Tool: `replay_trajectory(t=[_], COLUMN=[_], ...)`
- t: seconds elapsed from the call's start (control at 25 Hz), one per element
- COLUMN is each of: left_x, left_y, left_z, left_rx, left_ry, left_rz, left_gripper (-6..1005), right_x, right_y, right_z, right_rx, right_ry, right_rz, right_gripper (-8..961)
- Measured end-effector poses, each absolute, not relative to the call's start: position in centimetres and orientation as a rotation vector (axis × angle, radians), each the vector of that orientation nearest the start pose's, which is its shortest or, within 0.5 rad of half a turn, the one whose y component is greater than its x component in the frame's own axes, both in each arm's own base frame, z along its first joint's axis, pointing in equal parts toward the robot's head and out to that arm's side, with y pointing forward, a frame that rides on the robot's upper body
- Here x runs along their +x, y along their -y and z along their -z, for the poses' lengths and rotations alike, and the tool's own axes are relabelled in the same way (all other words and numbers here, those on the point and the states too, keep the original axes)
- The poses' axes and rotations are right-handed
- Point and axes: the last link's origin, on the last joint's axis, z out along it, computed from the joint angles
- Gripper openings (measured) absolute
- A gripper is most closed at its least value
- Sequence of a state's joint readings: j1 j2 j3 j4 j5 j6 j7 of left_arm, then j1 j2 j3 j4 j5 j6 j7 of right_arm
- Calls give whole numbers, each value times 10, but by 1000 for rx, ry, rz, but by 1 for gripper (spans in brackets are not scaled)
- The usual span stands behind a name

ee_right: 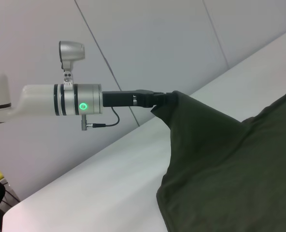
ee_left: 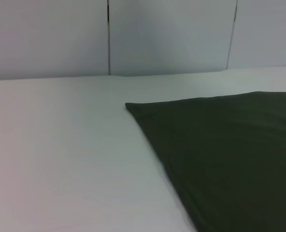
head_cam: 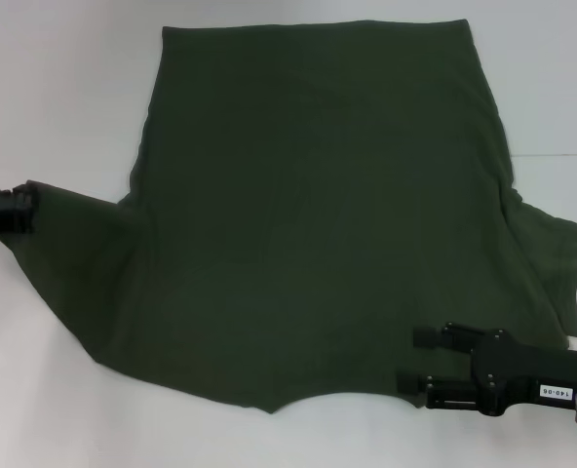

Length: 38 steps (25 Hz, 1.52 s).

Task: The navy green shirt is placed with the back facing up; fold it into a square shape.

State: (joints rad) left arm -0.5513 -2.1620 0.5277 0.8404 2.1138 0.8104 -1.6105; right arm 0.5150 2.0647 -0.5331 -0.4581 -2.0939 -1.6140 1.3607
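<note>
The navy green shirt (head_cam: 327, 224) lies spread over most of the white table (head_cam: 64, 117), its plain side up, one sleeve on the robot's right lying flat and rumpled near the table's edge. The left claw (head_cam: 23, 210) is clamped on the tip of the other sleeve, holding it lifted off the table so the cloth hangs in a tent beneath it. The right claw (head_cam: 427, 361) hovers with fingers apart over the shirt's near edge, gripping nothing; pale wall panels (ee_left: 167, 34) stand behind the table.
</note>
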Motion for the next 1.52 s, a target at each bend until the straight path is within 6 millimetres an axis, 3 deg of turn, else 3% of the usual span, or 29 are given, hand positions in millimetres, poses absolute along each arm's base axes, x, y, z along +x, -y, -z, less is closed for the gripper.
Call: replay_trajectory(t=[0.24,0.64,0.84,0.88,1.16,1.24,1.52], left_x=[-316,-281,-260,-250,-241,-239,-241], left_y=[-392,-382,-386,-390,-393,-393,-390], left_z=[-51,-44,-25,-11,11,13,9], left_rx=[-1995,-2196,-2264,-2286,-2291,-2301,-2278], left_ry=[925,978,1038,1088,1120,1114,1118], left_rz=[411,577,653,690,712,710,759], left_gripper=[-1,13,30,33,56,221,537], right_x=[285,286,286,286,284,284,286], right_y=[-299,-299,-300,-300,-301,-301,-301], right_z=[19,17,17,18,18,18,15], right_rx=[-2702,-2702,-2701,-2702,-2705,-2706,-2688], right_ry=[-889,-887,-882,-880,-871,-872,-883], right_rz=[-833,-831,-827,-826,-829,-830,-836], right_gripper=[925,925,925,925,925,925,925])
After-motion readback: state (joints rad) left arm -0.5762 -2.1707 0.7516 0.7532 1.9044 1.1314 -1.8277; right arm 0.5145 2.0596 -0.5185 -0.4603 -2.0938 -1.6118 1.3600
